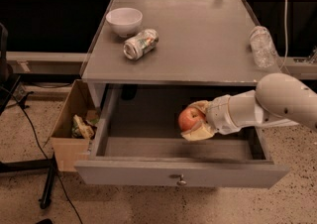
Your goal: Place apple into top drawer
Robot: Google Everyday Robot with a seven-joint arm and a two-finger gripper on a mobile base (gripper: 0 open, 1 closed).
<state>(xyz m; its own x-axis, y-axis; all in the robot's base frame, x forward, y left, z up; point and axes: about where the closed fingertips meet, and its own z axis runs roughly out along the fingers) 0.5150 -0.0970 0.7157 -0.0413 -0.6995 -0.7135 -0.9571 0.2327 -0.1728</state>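
Now you have the apple (188,117) inside the open top drawer (129,172), right of centre and about midway front to back, in front of the edge of the tabletop (198,34). The gripper (196,120) reaches in from the right with its jaws clamped on the fruit, one pale finger on the far side and one on the near side. The apple looks to hang a little above the drawer floor, though you cannot tell for sure whether it touches.

To finish this step well, lower the apple until it rests on the floor, then part the jaws only enough to free it. A drop would likely send it rolling. Lift out gently so the fingers do not drag the fruit along, and watch the table edge behind the wrist as you withdraw.

As for heading, the apple is close to round, so it has no long axis to speak of. The red-orange face is turned toward the camera, and where the stem points is not visible. Wherever it lands, it should fit.

Leave the white bowl (124,21), crushed can (141,43) and plastic bottle (261,45) on the tabletop alone.
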